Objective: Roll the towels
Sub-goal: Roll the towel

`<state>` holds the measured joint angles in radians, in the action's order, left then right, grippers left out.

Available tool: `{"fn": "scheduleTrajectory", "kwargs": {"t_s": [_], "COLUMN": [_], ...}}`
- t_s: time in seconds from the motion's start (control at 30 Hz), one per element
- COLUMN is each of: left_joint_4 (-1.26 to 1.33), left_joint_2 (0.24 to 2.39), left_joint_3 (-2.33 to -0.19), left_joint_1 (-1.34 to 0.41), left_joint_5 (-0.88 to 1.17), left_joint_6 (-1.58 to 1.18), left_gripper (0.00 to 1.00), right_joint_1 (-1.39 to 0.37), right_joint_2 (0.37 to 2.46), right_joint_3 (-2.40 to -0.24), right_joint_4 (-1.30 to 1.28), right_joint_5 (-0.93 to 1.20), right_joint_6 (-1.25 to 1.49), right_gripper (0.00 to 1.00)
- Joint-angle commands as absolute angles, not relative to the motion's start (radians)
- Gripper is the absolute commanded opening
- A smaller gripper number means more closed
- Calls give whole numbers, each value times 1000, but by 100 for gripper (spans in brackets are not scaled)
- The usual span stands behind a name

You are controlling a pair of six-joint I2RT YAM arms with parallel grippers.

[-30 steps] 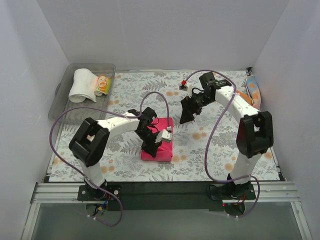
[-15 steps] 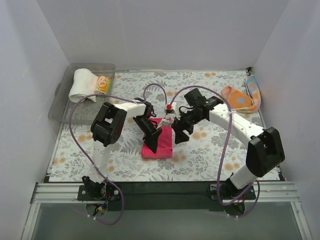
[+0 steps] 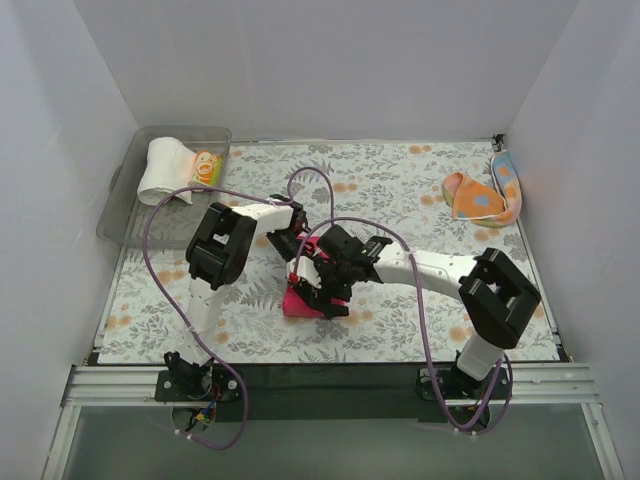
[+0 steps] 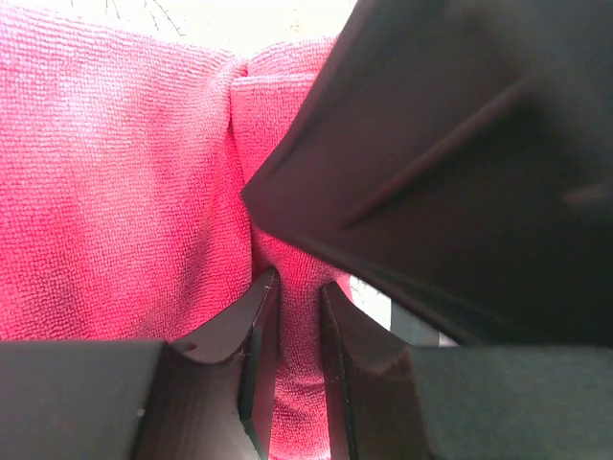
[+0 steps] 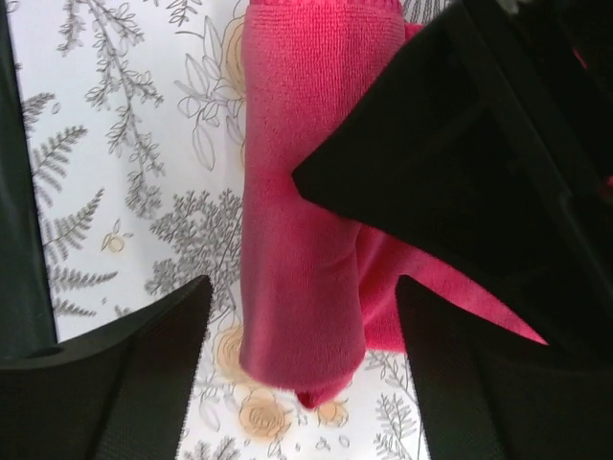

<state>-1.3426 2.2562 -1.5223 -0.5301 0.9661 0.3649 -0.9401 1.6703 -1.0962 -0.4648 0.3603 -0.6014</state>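
Magenta-red towel [image 3: 296, 303] lies mid-table, partly rolled. Your left gripper [image 4: 297, 287] is nearly closed, pinching a fold, likely to anchor it. Your right gripper [image 5: 304, 283] is spread wide astride the rolled part, probably to tighten it.

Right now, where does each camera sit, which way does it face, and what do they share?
Top external: above and behind, looking down; left arm and right arm meet over the magenta-red towel.
Left wrist: close on the towel; left tool pinches a fold.
Right wrist: looking down on the towel; right tool open.
Shared: the towel.
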Motion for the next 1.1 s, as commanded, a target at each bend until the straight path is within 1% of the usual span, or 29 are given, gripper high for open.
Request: {"fn": "scheduleTrajectory", "kwargs": {"t_s": [0.0,0.03,0.07,0.1,0.17,0.2,0.27,0.33,0.37,0.43,0.5,0.7,0.77,0.8,0.83,0.87,0.93,0.97,1.07], "left_joint_4": [-1151,-1150,-1146,-1144,-1132,-1126,-1112,-1098,-1085,-1072,-1069,-1045,-964,-922,-872,-795,-724,-678,-670], "left_joint_2": [2298,2299,2299,2296,2290,2286,2270,2240,2226,2191,2137,1961,1901,1825,1786,1734,1585,1541,1395], "left_joint_3": [-1506,-1506,-1505,-1505,-1499,-1500,-1502,-1499,-1497,-1497,-1508,-1497,-1433,-1399,-1334,-1294,-1218,-1142,-1063], "left_joint_1": [-522,-519,-515,-515,-511,-508,-499,-488,-471,-447,-408,-299,-252,-239,-233,-230,-227,-226,-233], "left_joint_5": [773,776,778,778,781,782,798,805,821,834,848,848,838,812,699,669,611,595,597], "left_joint_6": [413,411,408,407,397,390,373,356,341,336,337,336,299,275,215,207,198,193,242], "left_gripper": [18,18,18,19,21,22,27,31,36,56,59,61,61,61,61,61,61,63,65], "right_joint_1": [-974,-989,-995,-1000,-1002,-1002,-1002,-997,-994,-982,-973,-934,-916,-908,-891,-882,-845,-832,-789], "right_joint_2": [1692,1697,1703,1710,1709,1703,1701,1697,1695,1690,1693,1742,1762,1784,1796,1813,1871,1893,1992], "right_joint_3": [-1065,-1054,-1036,-1029,-1011,-1002,-989,-966,-959,-951,-956,-1034,-1070,-1081,-1095,-1121,-1141,-1160,-1210], "right_joint_4": [-335,-324,-318,-307,-298,-293,-296,-310,-317,-356,-405,-527,-554,-572,-581,-589,-623,-643,-705], "right_joint_5": [313,308,295,291,291,291,291,305,333,370,431,583,638,658,676,713,762,817,906], "right_joint_6": [-626,-626,-626,-621,-615,-614,-609,-609,-609,-604,-598,-549,-537,-526,-520,-512,-503,-502,-535], "right_gripper": [67,64,60,46,28,13,1,1,1,1,1,1,1,1,1,1,1,1,1]}}
